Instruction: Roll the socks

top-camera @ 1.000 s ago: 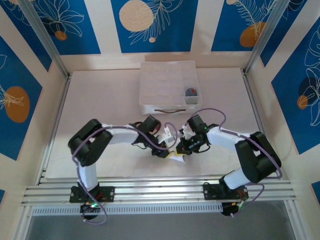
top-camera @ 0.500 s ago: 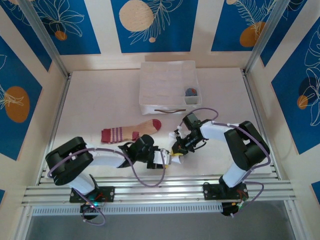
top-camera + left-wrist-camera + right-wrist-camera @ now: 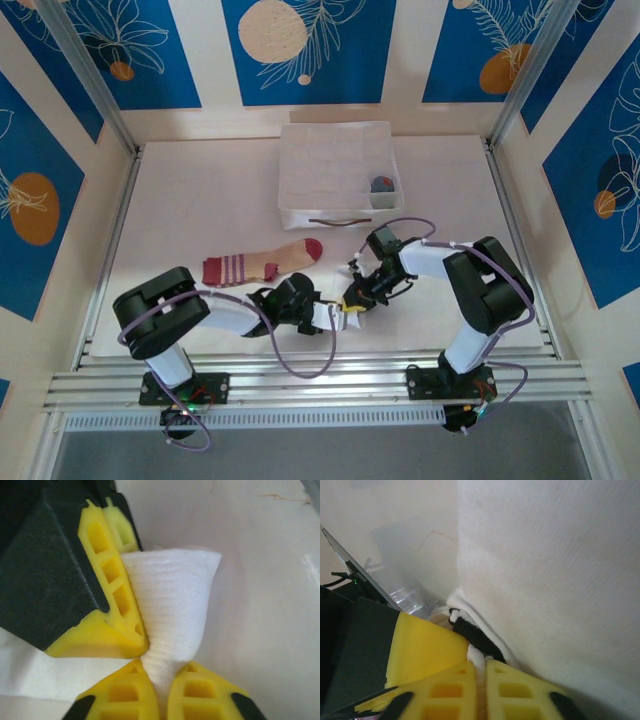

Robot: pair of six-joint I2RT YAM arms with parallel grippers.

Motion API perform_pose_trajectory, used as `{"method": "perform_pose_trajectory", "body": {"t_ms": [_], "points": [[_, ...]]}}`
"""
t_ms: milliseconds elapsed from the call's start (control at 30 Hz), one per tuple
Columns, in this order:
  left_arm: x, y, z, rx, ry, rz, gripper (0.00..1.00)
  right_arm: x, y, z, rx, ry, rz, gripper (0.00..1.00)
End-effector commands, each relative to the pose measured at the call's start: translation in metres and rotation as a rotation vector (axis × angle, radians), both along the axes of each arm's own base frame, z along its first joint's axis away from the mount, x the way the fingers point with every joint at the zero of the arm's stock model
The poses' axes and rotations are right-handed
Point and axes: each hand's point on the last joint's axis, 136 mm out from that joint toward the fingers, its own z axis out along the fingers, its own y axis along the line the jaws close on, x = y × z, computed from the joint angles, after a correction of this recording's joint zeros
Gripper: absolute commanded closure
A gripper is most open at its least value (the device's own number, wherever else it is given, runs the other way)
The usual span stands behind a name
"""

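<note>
A white sock (image 3: 172,592) with a black cuff stripe (image 3: 477,637) is bunched between both grippers near the table's front middle (image 3: 352,321). My left gripper (image 3: 162,669) is shut, pinching the sock's white fabric into a narrow waist. The right gripper (image 3: 481,666) is shut on the cuff edge right beside the black stripe. The two grippers (image 3: 338,316) (image 3: 353,299) stand tip to tip. A tan sock (image 3: 262,266) with a maroon toe and striped cuff lies flat to the left, untouched. A grey and orange sock (image 3: 382,184) sits in a small box compartment.
A white fabric compartment box (image 3: 300,215) stands at the back middle of the table. The aluminium rail (image 3: 320,380) runs along the near edge, just below the grippers. Both forearms lie low over the front of the table.
My left arm has dropped toward the near edge, uncovering the tan sock, and its gripper opened and then shut on the white sock. The right gripper stayed on the cuff.
</note>
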Motion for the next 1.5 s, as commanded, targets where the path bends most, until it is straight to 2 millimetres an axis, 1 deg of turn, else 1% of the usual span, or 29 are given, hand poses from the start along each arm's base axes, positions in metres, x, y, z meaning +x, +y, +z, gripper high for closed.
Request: {"method": "perform_pose_trajectory", "body": {"t_ms": [0,67,167,233,400,500,567,633,733,867,967,1033,1100,1233,1300,1367,1467], "points": [[-0.011,0.000,-0.005,0.042,0.049,-0.030,1.00,0.002,-0.007,-0.002,-0.029,-0.013,-0.023,0.78],[-0.016,0.003,-0.008,0.075,0.109,-0.036,1.00,0.009,-0.013,0.001,-0.032,-0.038,-0.061,0.78],[-0.027,0.006,-0.013,0.118,0.252,-0.051,1.00,0.016,-0.022,0.002,-0.046,-0.060,-0.097,0.78],[-0.033,0.006,-0.014,0.130,0.330,-0.056,1.00,0.017,-0.025,-0.003,-0.060,-0.056,-0.099,0.78],[-0.044,0.007,-0.015,0.170,0.521,-0.063,1.00,0.021,-0.029,-0.022,-0.092,-0.012,-0.116,0.78],[-0.044,0.008,-0.016,0.211,0.652,-0.037,1.00,0.027,-0.028,-0.023,-0.100,-0.031,-0.134,0.78],[-0.042,0.010,-0.015,0.233,0.728,-0.008,1.00,0.030,-0.029,-0.018,-0.098,-0.073,-0.150,0.77],[-0.035,0.011,-0.016,0.240,0.804,0.038,1.00,0.035,-0.030,-0.008,-0.079,-0.146,-0.163,0.73],[-0.024,0.013,-0.017,0.239,0.930,0.120,1.00,0.035,-0.036,0.008,-0.069,-0.249,-0.187,0.72],[-0.013,0.014,-0.022,0.233,1.048,0.201,1.00,0.026,-0.040,0.025,-0.035,-0.334,-0.204,0.70],[-0.008,0.014,-0.028,0.248,1.091,0.242,1.00,0.016,-0.039,0.031,-0.002,-0.370,-0.203,0.66],[-0.005,0.013,-0.032,0.257,1.111,0.263,1.00,0.010,-0.037,0.029,0.010,-0.366,-0.197,0.63],[-0.003,0.013,-0.035,0.271,1.134,0.284,1.00,0.004,-0.035,0.023,-0.001,-0.342,-0.182,0.60],[0.004,0.015,-0.043,0.294,1.164,0.347,1.00,-0.003,-0.032,0.006,-0.055,-0.282,-0.159,0.60],[0.007,0.017,-0.045,0.300,1.162,0.369,1.00,-0.003,-0.033,-0.003,-0.105,-0.248,-0.160,0.64],[0.008,0.018,-0.046,0.305,1.150,0.373,0.95,-0.003,-0.037,-0.014,-0.171,-0.208,-0.169,0.74],[0.011,0.017,-0.039,0.281,1.103,0.354,0.88,-0.004,-0.044,-0.027,-0.266,-0.146,-0.160,0.83]]}}
